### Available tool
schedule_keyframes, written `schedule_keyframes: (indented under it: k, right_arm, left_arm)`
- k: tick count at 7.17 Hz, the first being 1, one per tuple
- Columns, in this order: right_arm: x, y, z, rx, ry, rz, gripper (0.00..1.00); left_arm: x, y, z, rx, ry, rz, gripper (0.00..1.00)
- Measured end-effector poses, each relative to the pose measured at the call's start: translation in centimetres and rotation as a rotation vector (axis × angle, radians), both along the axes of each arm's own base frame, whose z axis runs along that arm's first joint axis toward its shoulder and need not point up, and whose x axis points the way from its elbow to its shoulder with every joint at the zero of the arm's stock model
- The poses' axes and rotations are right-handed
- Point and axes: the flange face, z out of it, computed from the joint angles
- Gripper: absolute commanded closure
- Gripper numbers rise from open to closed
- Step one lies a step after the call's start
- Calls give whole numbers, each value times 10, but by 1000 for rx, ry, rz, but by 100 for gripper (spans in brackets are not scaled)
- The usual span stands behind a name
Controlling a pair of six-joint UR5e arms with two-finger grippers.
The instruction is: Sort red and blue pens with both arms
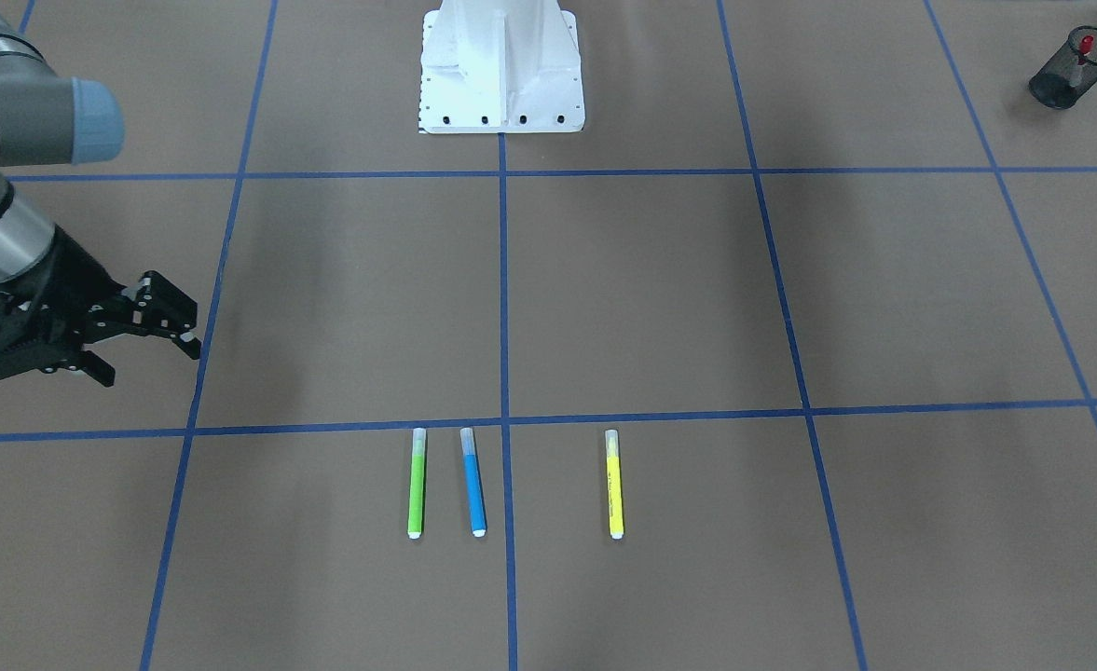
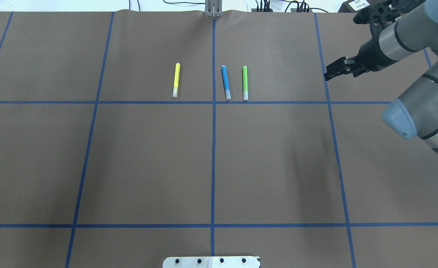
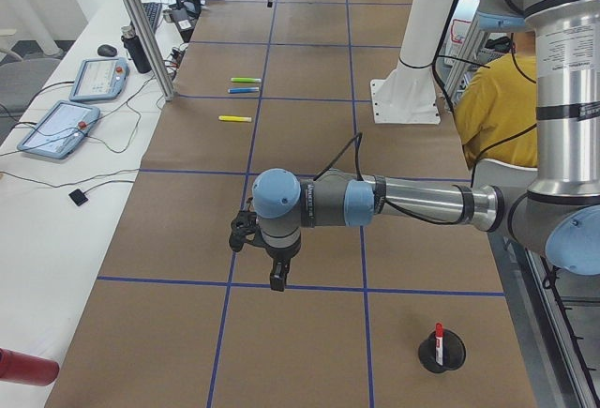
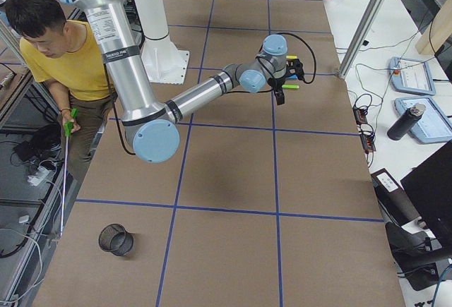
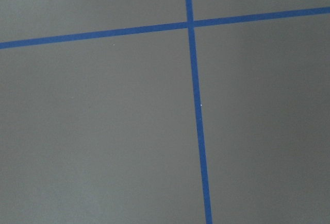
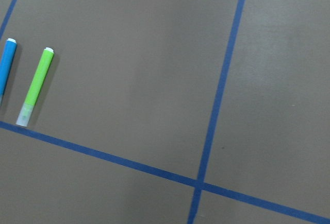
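Note:
The blue pen (image 1: 473, 481) lies flat on the brown table between a green marker (image 1: 417, 483) and a yellow marker (image 1: 614, 485); the blue pen (image 2: 225, 82) also shows from overhead. The red pen (image 1: 1086, 45) stands in a black mesh cup (image 1: 1075, 67) on the robot's left side. My right gripper (image 1: 152, 359) hovers open and empty, well to the side of the green marker. The right wrist view catches the blue pen (image 6: 5, 69) at its left edge. My left gripper (image 3: 275, 272) points down over bare table near the red pen's cup (image 3: 441, 350); it is open and empty.
A second mesh cup (image 4: 116, 239) stands empty at the table's right end. The white robot base (image 1: 501, 70) sits at the table's near edge. A person in a yellow shirt (image 4: 63, 60) stands behind the robot. Blue tape lines grid the table.

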Motion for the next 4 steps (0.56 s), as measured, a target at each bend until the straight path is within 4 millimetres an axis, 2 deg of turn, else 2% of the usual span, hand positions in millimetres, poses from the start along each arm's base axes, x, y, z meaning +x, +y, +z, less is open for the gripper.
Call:
schedule_keyframes:
  k: [3,4]
  right_arm:
    - [-101,-20,-69,-77,71,42,0]
    - [-148,-31,-99,-100,85,59,0]
  left_arm:
    - [1,-4,-5,26,4,3,0]
    - [1,-4,-5,28,4,3,0]
